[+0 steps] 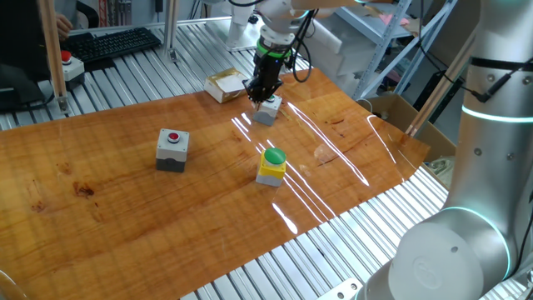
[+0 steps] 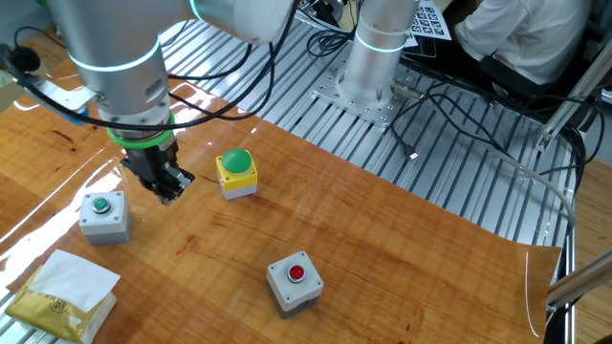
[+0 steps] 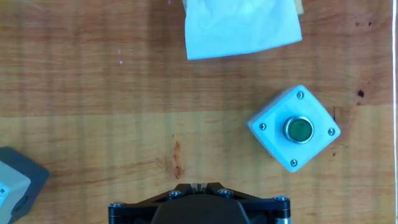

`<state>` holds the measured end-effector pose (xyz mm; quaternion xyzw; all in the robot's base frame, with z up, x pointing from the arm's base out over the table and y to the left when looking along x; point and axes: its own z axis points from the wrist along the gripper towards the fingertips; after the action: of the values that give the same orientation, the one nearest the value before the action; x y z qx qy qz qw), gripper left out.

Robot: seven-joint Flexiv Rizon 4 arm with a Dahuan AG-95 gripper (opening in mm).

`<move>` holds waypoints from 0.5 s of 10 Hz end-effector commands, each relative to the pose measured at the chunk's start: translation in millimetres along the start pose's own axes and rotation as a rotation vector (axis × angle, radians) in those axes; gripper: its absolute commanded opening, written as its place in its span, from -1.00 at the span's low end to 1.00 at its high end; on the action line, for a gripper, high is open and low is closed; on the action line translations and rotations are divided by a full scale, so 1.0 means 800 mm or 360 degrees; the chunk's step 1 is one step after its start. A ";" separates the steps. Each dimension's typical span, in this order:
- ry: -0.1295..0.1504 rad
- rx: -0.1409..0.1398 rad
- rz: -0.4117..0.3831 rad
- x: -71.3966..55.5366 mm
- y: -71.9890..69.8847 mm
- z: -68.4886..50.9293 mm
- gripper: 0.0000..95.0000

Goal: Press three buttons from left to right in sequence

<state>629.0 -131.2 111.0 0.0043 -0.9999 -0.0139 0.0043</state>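
On the wooden table (image 1: 108,200) you have three button boxes and no true containers; each box just carries its own button on top. Grey box with red button (image 1: 171,150) sits alone toward one end, lots of bare wood all round it. Yellow box with green dome (image 1: 271,165) sits mid-table, well apart from the red one. Grey box with small green button (image 2: 104,216) is near the far edge in one fixed view, just beside a yellowish packet with white paper on top (image 2: 59,294).

Your pincer (image 2: 168,187) hangs above the table between the small-green box and the yellow box, touching neither in the other fixed view. It has hold of nothing. Hand view shows the fingertips (image 3: 200,186) meeting at the bottom edge, so it reads closed.

Hand view: small-green box to the right of centre, white paper at the top edge, a grey box corner at lower left.

Edges: metal slats (image 1: 300,267) ring the wood. Clear sheet over the wood near the yellow box gives glare streaks. Second arm's base (image 1: 466,242) stands off the table corner. Red mushroom button on a pale box (image 1: 68,65) sits off the wood beside a keyboard (image 1: 112,43).
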 end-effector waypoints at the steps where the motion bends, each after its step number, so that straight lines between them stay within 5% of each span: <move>1: -0.0020 0.0002 0.0003 0.003 0.000 0.000 -1.00; 4: 0.0001 0.0040 0.0088 0.003 0.000 0.000 -1.00; 5: -0.0036 0.0036 0.0101 0.003 0.000 0.000 -1.00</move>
<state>628.8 -130.6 110.1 -0.0285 -0.9996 -0.0011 0.0044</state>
